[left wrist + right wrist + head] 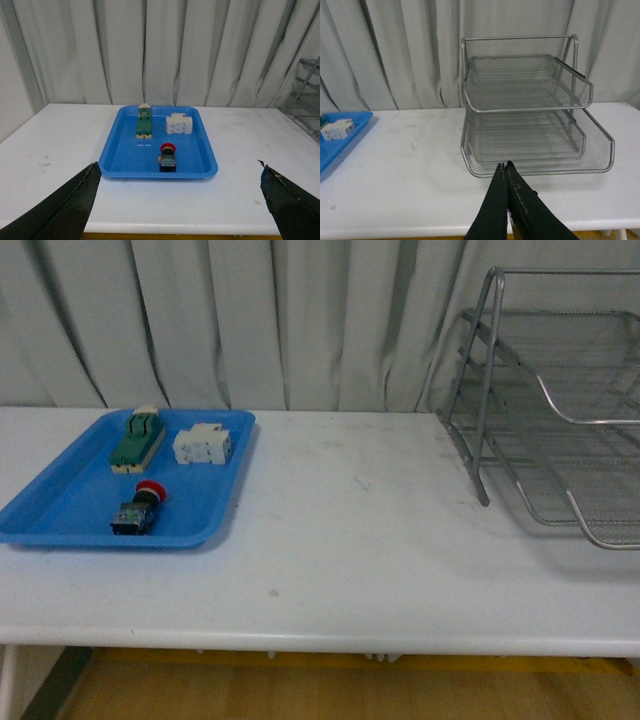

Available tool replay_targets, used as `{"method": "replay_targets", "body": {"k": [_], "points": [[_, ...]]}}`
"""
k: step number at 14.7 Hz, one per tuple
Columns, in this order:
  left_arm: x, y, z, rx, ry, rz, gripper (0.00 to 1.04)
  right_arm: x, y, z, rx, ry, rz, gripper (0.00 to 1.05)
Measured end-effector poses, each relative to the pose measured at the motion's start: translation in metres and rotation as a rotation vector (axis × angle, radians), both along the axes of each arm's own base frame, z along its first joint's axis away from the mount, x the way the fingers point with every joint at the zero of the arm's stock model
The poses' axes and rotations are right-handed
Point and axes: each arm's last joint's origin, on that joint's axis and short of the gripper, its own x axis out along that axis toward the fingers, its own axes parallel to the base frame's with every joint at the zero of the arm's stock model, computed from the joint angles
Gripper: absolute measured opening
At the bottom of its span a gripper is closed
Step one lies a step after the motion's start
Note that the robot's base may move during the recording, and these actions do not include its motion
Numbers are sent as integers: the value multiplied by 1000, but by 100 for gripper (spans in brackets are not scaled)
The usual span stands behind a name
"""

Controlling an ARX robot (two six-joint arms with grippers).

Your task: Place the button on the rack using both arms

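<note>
Red cap and dark boxy body mark the button [168,157], which lies on its side in a blue tray [109,165] straight ahead of the left end effector [178,166]. The button sits inside the line of the two fingers but well clear of them. The cap points away from this end effector and the body faces it. Farther ahead in the same tray, a green switch [144,123] lies beyond and toward one finger's side. A white block [179,124] lies just beside the switch, directly past the button.

The button looks like a small piece of hard plastic, so it is probably light and stiff. The domed cap is likely to slip under pressure, and the flat sides of the body look like the better place to grip.

The left end effector is spread wide, holding and touching nothing. Only its two dark fingers [65,210] show at the picture's lower corners.

Across an open stretch of white bench [350,540] stands the silver wire rack [530,115], its mesh tiers empty. It is directly ahead of the right end effector [504,167], with the front lip of the lowest tier near the tips. The right end effector's fingers are pressed together, with nothing between them.
</note>
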Motion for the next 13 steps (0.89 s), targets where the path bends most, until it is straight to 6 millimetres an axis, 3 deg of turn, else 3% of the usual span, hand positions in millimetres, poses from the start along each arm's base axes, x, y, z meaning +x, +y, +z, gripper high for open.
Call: {"method": "replay_targets", "body": {"k": [3, 7, 13], "points": [[0, 0, 0, 0, 0, 0, 98, -11, 0, -1, 0, -13, 1, 2], [0, 0, 0, 0, 0, 0, 98, -11, 0, -3, -2, 8, 0, 2], [0, 0, 0, 0, 0, 0, 98, -11, 0, -3, -3, 8, 0, 78]]}}
